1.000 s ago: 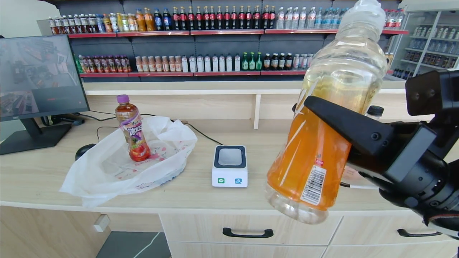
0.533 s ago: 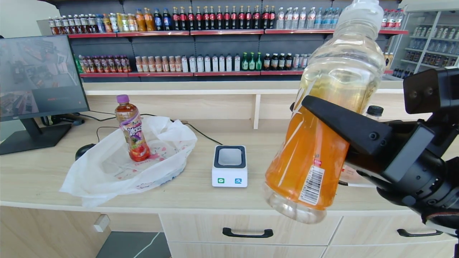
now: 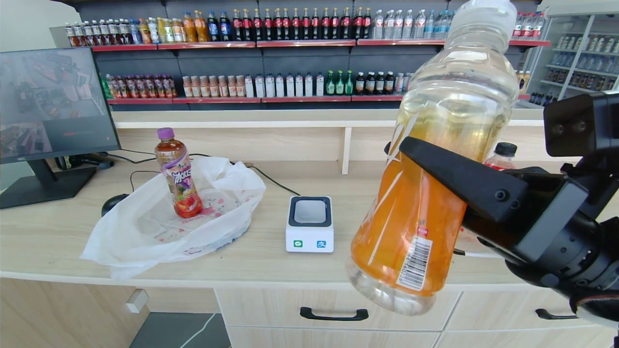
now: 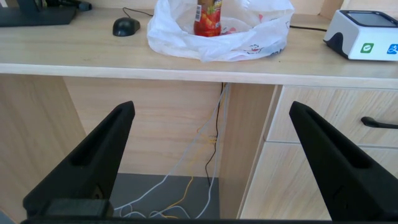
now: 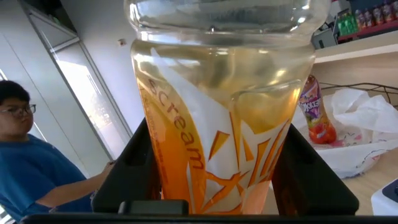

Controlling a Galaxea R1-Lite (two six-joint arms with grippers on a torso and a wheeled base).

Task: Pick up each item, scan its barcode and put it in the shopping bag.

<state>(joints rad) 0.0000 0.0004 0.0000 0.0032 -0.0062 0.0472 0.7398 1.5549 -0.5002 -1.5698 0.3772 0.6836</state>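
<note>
on wooden counter (image 3: 58,237), scanner (image 3: 310,223) near shopping bag (image 3: 145,232), drink shelves (image 3: 304,43) behind

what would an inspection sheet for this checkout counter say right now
surface: light wood counter, drawers below
job's things: orange drink bottle held tilted above the counter's front edge, barcode facing the head camera; purple-capped bottle upright in the white shopping bag; scanner beside the bag; black-capped bottle behind the right arm
clutter: monitor, mouse
grippers: right gripper shut on the orange drink bottle; left gripper open, below counter level
cables: black cable crossing the counter behind the scanner; loose wires hanging under the counter
surroundings: drink shelves behind
</note>
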